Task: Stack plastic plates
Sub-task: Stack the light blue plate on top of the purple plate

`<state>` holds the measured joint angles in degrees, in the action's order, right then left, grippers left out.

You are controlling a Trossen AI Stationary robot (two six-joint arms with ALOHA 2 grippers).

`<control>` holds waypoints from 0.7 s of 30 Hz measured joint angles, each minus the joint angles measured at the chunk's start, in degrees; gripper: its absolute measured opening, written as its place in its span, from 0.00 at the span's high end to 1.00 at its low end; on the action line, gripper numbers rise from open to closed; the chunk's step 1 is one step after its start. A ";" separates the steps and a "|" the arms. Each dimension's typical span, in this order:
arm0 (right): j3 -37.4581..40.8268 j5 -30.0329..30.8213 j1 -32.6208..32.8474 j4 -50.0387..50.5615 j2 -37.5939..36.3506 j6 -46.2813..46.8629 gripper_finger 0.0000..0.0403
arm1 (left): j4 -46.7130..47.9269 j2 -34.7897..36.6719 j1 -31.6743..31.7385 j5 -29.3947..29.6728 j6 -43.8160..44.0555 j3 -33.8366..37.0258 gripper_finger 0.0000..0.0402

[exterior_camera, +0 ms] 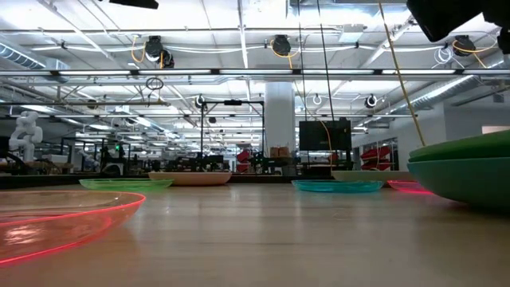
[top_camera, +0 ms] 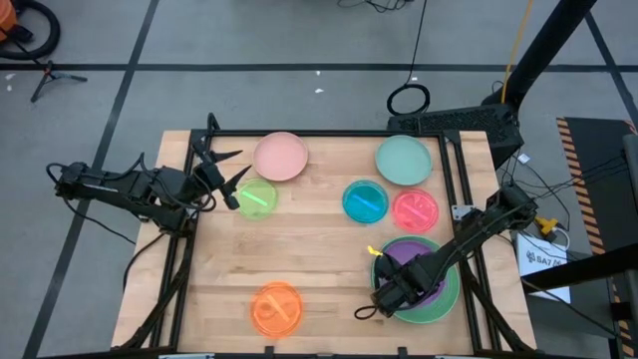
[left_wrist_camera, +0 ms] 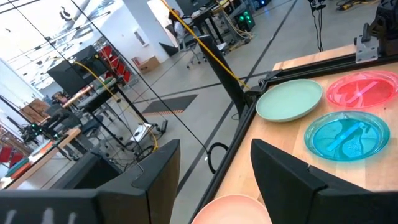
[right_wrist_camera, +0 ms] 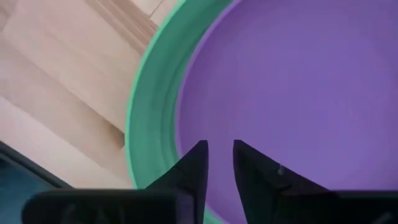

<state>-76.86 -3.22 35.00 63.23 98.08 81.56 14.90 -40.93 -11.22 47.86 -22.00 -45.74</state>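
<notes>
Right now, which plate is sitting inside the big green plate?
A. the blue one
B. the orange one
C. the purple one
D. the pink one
C: the purple plate lies inside the big green plate at the table's right front, under the right gripper, and the right wrist view shows purple ringed by a green rim.

I see a pale wooden slatted table [top_camera: 319,249] carrying a pink plastic plate [top_camera: 280,156], mint plate [top_camera: 403,160], translucent blue [top_camera: 365,201], red [top_camera: 415,210], yellow-green [top_camera: 256,197] and orange [top_camera: 276,307] small plates, and a large green plate [top_camera: 444,299].
</notes>
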 joint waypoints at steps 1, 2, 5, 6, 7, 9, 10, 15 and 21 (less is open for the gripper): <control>-0.03 0.00 -0.03 0.06 0.00 0.00 0.84 | 0.02 0.00 0.00 0.02 0.00 0.00 0.50; -0.21 -0.07 -0.07 0.27 0.00 -0.08 0.85 | 0.00 0.00 0.01 0.01 -0.01 0.00 0.50; -1.22 -1.92 -0.55 0.48 0.00 -0.91 0.86 | 0.00 0.00 0.02 0.00 -0.02 0.00 0.50; -1.50 -2.74 -0.82 0.49 0.00 -1.19 0.87 | 0.02 0.00 0.00 0.01 -0.02 0.00 0.50; -1.70 -3.04 -1.10 0.56 0.00 -1.23 0.87 | 0.00 0.00 0.01 0.00 -0.02 0.00 0.50; -2.33 -2.79 -1.67 0.89 0.00 -1.43 0.88 | 0.01 0.00 0.02 0.01 -0.02 0.00 0.50; -2.61 -2.78 -2.02 0.87 0.00 -1.77 0.88 | 0.02 0.00 0.00 0.00 -0.04 0.00 0.50; -3.03 -2.71 -3.42 0.88 -0.02 -3.38 0.90 | 0.00 0.00 0.02 0.00 -0.24 0.00 0.50; -3.08 -2.60 -5.28 0.26 -0.02 -6.01 0.92 | 0.01 0.00 0.00 0.01 -0.35 0.00 0.50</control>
<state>-79.94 -5.82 29.72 63.48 98.06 75.55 14.91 -40.93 -11.22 47.87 -22.35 -45.74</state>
